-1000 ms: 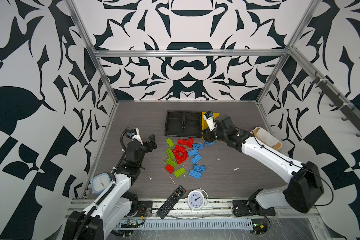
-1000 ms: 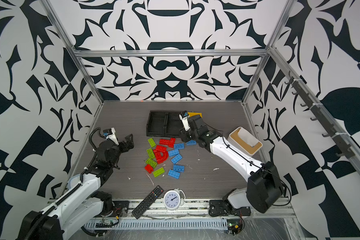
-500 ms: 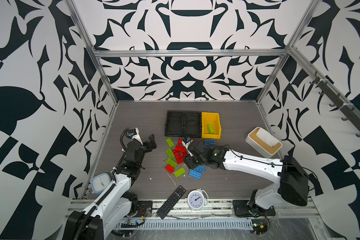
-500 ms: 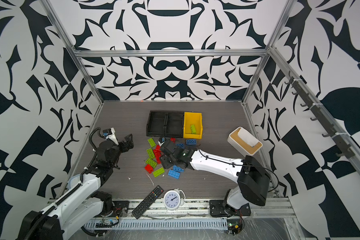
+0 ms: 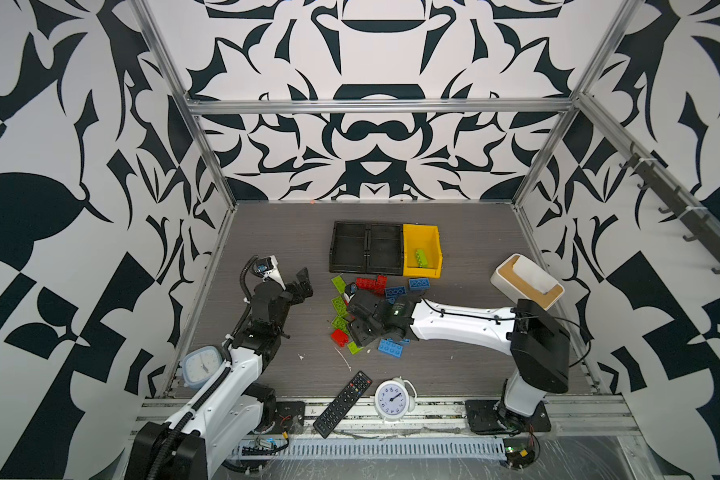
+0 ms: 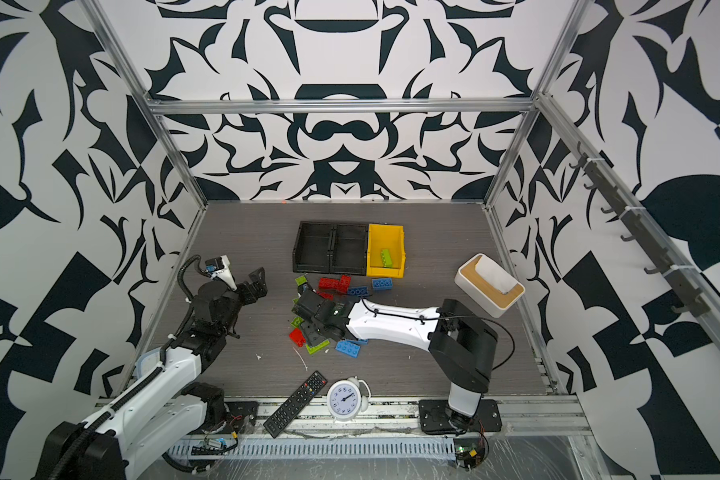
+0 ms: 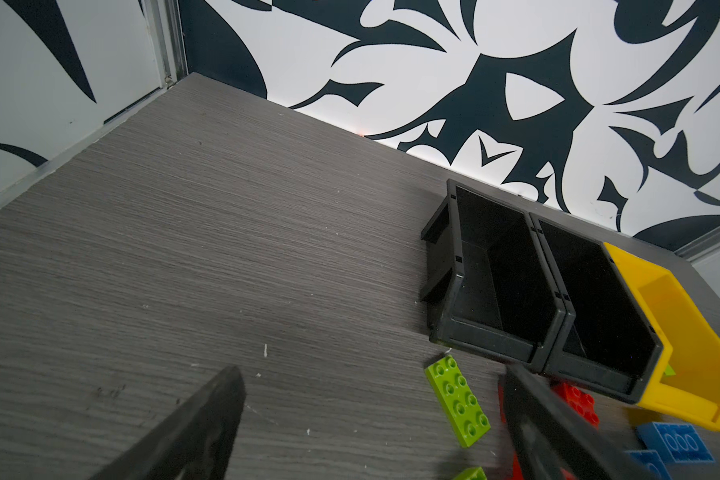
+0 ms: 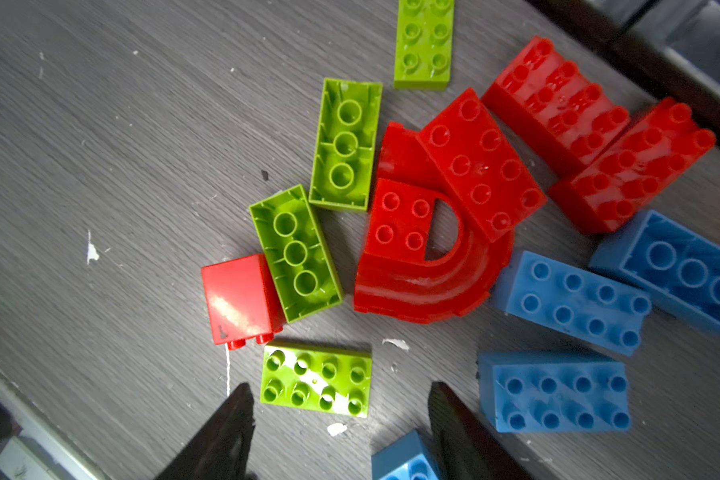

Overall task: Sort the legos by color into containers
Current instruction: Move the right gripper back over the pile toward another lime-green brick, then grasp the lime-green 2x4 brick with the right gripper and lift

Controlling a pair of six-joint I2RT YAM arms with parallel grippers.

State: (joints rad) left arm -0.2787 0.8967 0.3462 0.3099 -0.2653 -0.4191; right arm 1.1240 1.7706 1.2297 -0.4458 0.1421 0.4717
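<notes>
Change: our right gripper (image 8: pixel 339 388) has come back from the yellow bin (image 5: pixel 420 227) to the pile.
Claw: part open, empty, straddling a loose green brick (image 8: pixel 316 380).
Sorted: one binned green brick (image 5: pixel 421 257); black bins (image 5: pixel 368 249) empty.
Left gripper (image 5: pixel 302 282): open, empty, far left.
Meaning: we judge a second green pick comes next.

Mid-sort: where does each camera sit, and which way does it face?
Top views: high over the front edge, looking down at the table; left arm and right arm show.
Left wrist: faces the black bins and yellow bin; left end effector shows.
Right wrist: looks down on the legos; right end effector shows.
Shared: the lime brick nearest the bins.
</notes>
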